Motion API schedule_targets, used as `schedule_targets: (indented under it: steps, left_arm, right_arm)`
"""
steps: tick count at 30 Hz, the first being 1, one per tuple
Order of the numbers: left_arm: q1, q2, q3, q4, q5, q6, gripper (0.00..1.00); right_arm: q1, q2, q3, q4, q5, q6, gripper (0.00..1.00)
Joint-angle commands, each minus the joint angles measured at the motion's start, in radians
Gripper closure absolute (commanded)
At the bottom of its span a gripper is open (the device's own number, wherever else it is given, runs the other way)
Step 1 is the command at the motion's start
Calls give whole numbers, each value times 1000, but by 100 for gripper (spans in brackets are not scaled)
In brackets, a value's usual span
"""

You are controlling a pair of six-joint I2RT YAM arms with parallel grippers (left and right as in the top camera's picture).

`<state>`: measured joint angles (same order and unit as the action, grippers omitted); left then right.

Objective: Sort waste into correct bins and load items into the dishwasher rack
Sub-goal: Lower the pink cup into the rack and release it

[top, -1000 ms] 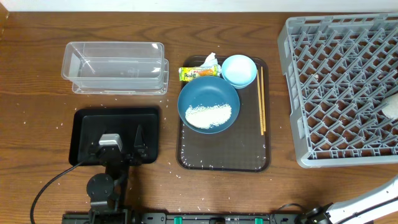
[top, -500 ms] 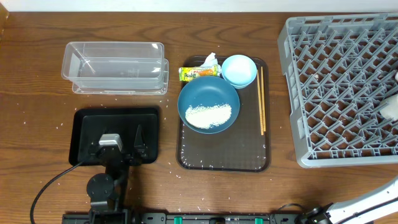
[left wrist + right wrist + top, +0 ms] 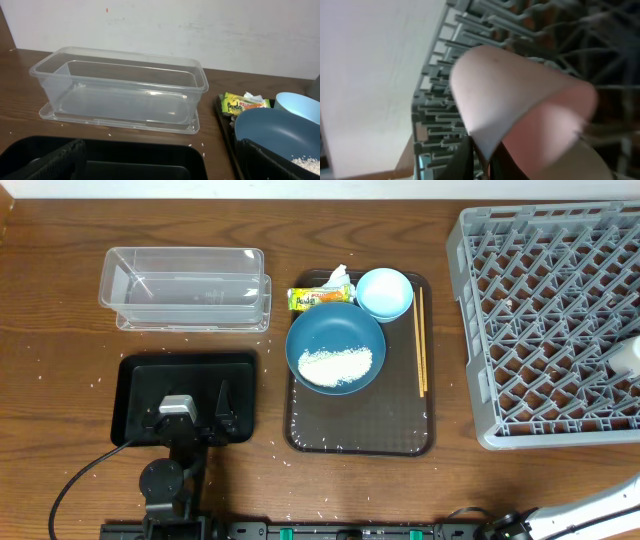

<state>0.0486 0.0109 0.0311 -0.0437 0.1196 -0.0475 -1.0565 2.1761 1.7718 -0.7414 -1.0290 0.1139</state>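
The white cup, pink inside, is hanging at the 3 o'clock edge of the overhead view, over the grey dishwasher rack, with the right claw pinching its rim. The left claw is sitting spread wide above the black tray at 8 o'clock. Rice is lying in the dark-blue dish at centre.
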Motion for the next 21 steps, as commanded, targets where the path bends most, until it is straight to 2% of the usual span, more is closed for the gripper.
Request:
schedule_targets:
  steps: [1, 8, 17, 21]
  left_arm:
    - [-4, -6, -27, -18, 0, 10, 2]
    - [-4, -6, -27, -18, 0, 10, 2]
    - [-4, -6, -27, -18, 0, 10, 2]
    - [-4, -6, -27, -18, -1, 10, 2]
  right_arm:
    - [-48, -47, 8, -11, 114, -6, 88]
    - [-74, -130, 8, -65, 248, 3, 83]
    - [-63, -263, 8, -57, 249, 36, 80]
    - [-31, -327, 8, -39, 319, 54, 78]
